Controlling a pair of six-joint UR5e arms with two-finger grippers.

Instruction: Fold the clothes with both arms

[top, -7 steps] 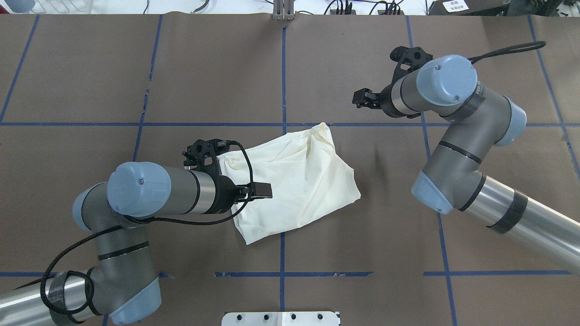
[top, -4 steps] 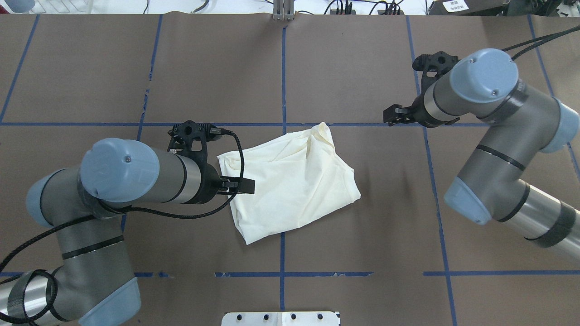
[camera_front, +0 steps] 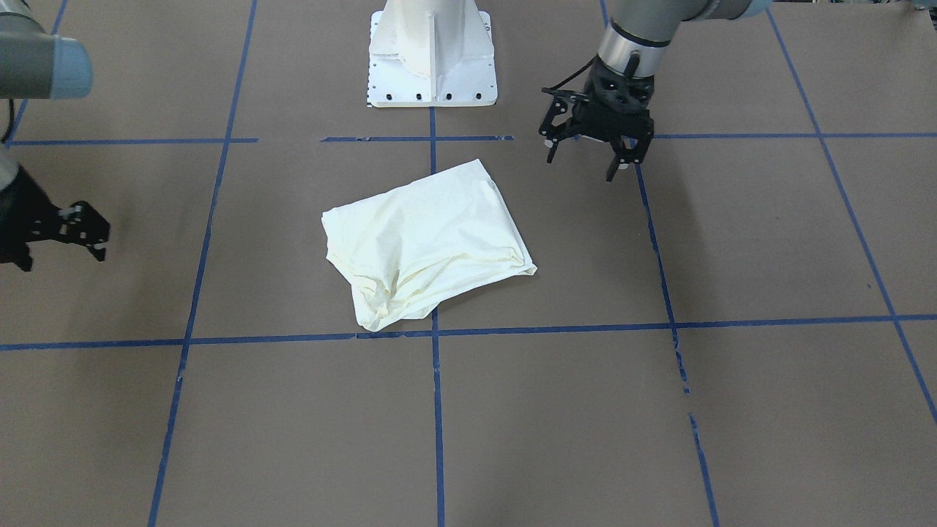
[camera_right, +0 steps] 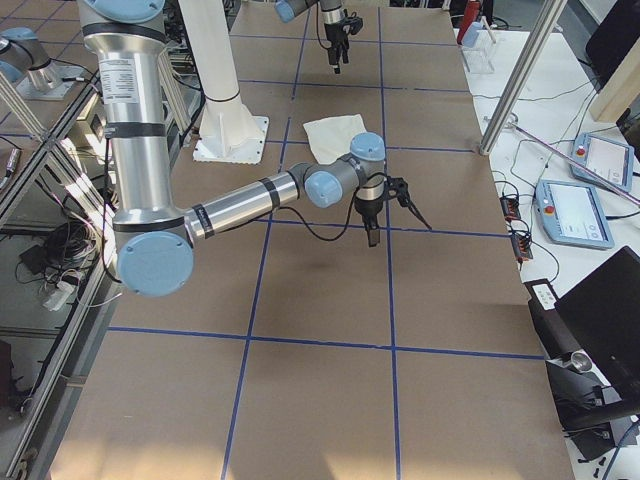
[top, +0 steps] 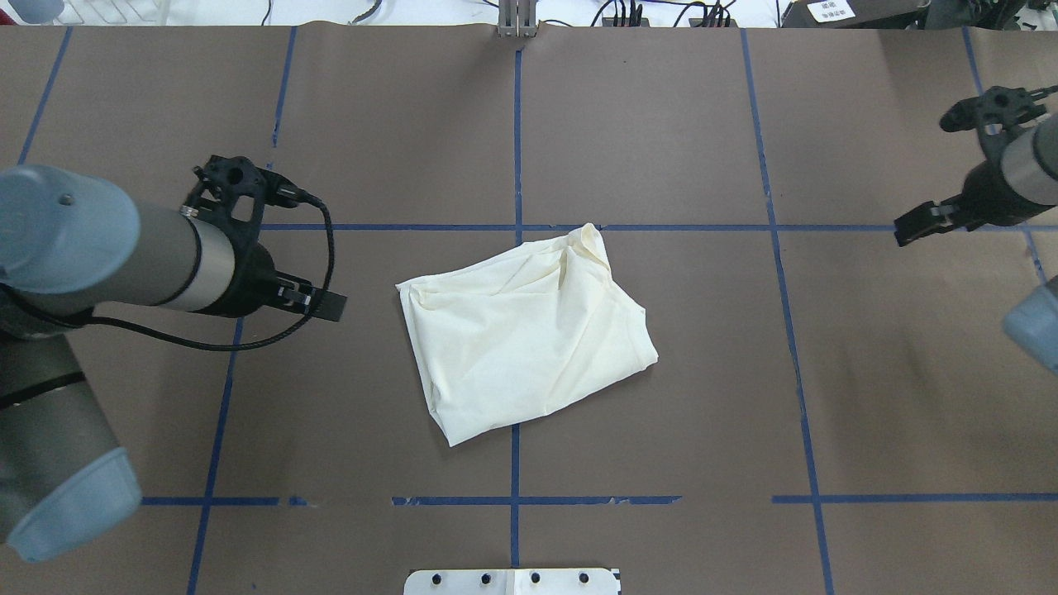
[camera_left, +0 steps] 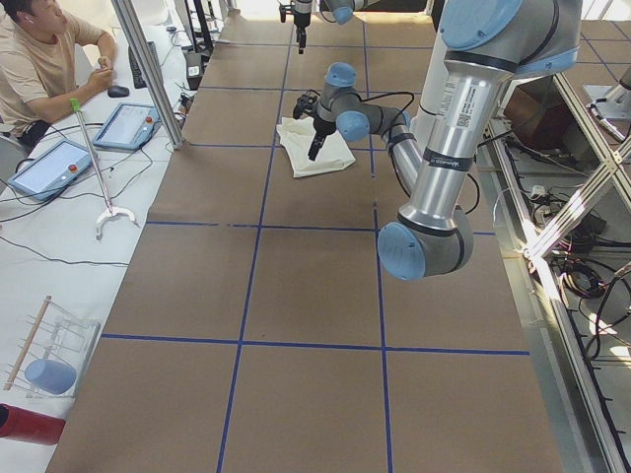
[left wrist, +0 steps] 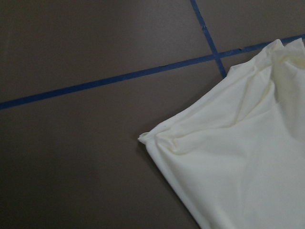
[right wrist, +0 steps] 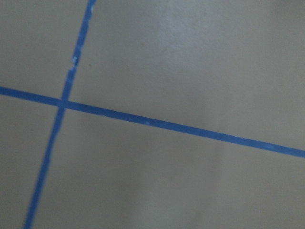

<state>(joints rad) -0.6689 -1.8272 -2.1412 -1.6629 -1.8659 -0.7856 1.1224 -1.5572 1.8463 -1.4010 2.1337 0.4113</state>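
The clothes are one cream shirt point(top: 529, 330), lying folded into a rumpled rectangle at the table's middle with its plain side up point(camera_front: 424, 241). No print shows. My left gripper point(top: 326, 304) hovers open to the shirt's left, about a hand's width off its edge, and holds nothing point(camera_front: 582, 162). The left wrist view shows the shirt's corner point(left wrist: 228, 162) on the brown table. My right gripper point(top: 909, 227) hangs open far to the right, well away from the shirt, also holding nothing point(camera_front: 62, 252). The right wrist view shows only table and blue tape.
Blue tape lines point(top: 517, 149) grid the brown table cover. The white pedestal base point(camera_front: 432, 66) stands at the robot's edge. In the exterior left view a person point(camera_left: 39, 59) sits at a side desk with tablets point(camera_left: 133, 123).
Both arms have pulled outward from the shirt. The left gripper moved left off its edge, and the right gripper moved far right. The shirt has not shifted.
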